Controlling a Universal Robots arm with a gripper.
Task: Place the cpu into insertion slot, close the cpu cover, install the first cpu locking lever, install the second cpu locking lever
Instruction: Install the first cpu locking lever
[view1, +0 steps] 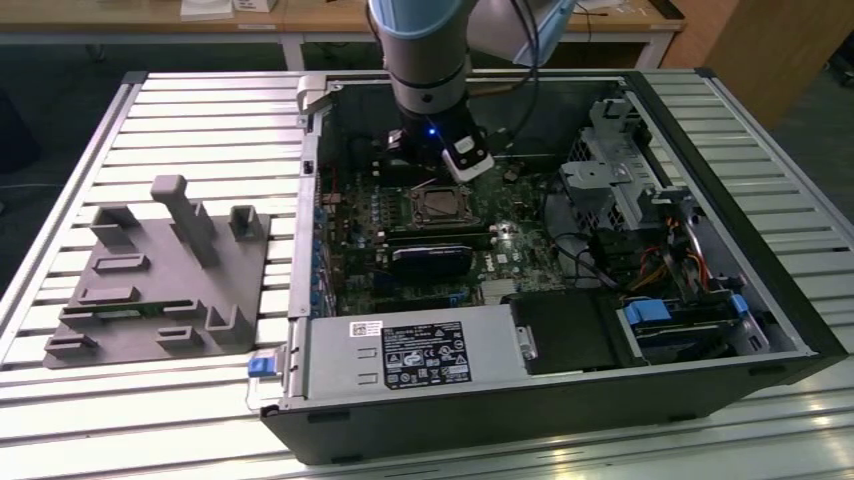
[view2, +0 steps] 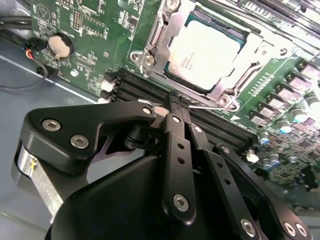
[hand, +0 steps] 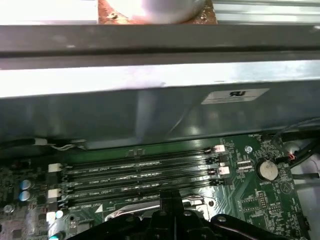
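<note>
Down at the claw (view2: 176, 101), the two black fingers are drawn tight together with no gap between them, tips pointed at the motherboard (view2: 100, 30). They meet right at a thin silvery rod, which I take to be a cpu locking lever (view2: 207, 105), running along the near edge of the socket. Whether the tips pinch that rod or merely press against it cannot be told. A closed, narrow tip suits such a slim wire, since it can nudge or hook it without fouling the neighbouring parts.

Just beyond the tips lies the insertion slot (view2: 146, 59), and the cpu (view2: 202, 47) sits flat inside it, its pale metal top facing up. The cpu cover (view2: 224, 84) appears to lie down around the chip, framing it through its window, so the seating and closing steps look done.

Between claw and socket run the long black memory slots (view2: 140, 82), and a coin cell battery (view2: 60, 46) sits well apart. In the exterior view the arm (view1: 424, 50) reaches straight down into the open computer case (view1: 747, 330), which lies on its side.
</note>
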